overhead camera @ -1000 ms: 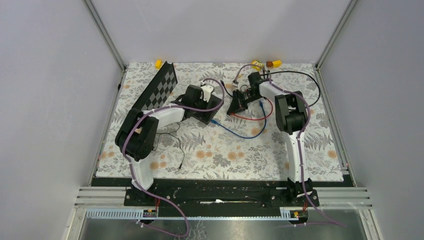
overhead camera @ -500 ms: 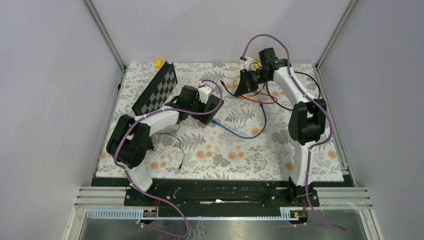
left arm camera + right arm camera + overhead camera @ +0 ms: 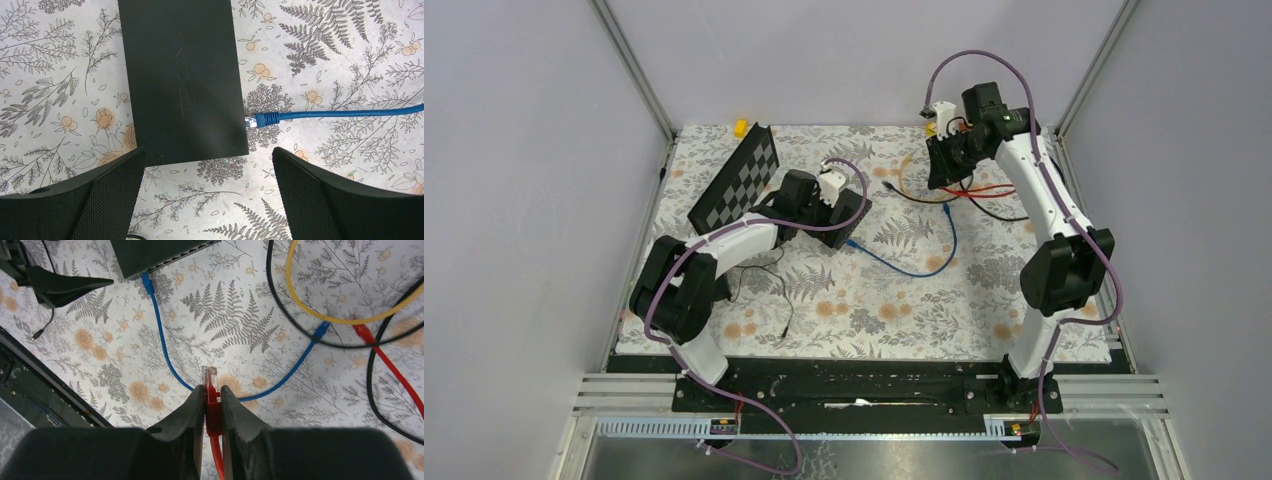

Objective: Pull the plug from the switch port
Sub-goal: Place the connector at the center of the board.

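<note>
Switch: the matte-black switch (image 3: 182, 75) is laid flat on the floral table (image 3: 874, 300), left of centre, directly under the left wrist; its row of ports is seen along 1 long edge in the right wrist view.
Left gripper: the left gripper (image 3: 207, 152) is released, its 2 fingers spread wide on either side of the near end of the switch; nothing is grasped between them.
Blue plug: 1 blue plug (image 3: 262, 120) is seated at the ported edge of the switch, near its corner.
Blue cable: the blue cable (image 3: 350, 113) is run from that plug across the table towards the right side.
Right gripper: the right gripper (image 3: 212, 392) is clenched on the red plug (image 3: 210, 382), whose clear tip is shown past the fingertips.
Red plug position: it is held in the air, well apart from the switch, over the far right part of the table.
Red cable: the red cable (image 3: 390, 370) is hung from the held plug, with only its far part near the other leads.
Other leads: 1 yellow cable (image 3: 325, 315) and 1 black cable (image 3: 280, 310) are looped on the table under the right arm.
Chequered board: the chequered board (image 3: 736, 178) is set at the far left of the table, near the switch but apart from it.
</note>
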Controlling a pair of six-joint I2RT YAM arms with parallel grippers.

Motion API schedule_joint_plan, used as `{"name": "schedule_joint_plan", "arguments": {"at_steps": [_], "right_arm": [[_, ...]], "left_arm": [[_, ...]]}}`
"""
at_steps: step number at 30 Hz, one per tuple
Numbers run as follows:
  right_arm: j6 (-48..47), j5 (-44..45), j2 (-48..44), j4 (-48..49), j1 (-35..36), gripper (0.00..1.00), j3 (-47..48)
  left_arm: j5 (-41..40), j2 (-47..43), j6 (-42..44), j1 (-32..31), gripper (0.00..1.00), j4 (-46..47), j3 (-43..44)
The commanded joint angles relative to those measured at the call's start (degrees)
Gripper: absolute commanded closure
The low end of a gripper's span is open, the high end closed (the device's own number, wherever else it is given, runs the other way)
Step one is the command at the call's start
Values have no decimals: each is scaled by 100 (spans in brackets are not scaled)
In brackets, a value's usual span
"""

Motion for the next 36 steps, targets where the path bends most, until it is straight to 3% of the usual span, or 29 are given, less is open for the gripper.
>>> {"name": "schedule_joint_plan", "arguments": {"at_steps": [1, 8, 14, 21, 36], "right_arm": [[-239, 458, -281, -333, -20, 100, 234], [-326, 237, 313, -712, 31, 100, 1062], [-297, 486, 805, -623, 28, 100, 1229], [-104, -3, 1193, -486, 92, 100, 1313], [-285, 907, 2386, 1247, 727, 100, 1722]], "left_arm": [[116, -176, 44, -2, 2, 122, 31], [125, -158, 52, -2, 2, 104, 27], [150, -213, 63, -1, 2, 78, 1], [142, -248, 97, 0, 1, 62, -8], [9, -180, 196, 0, 1, 42, -53]]}}
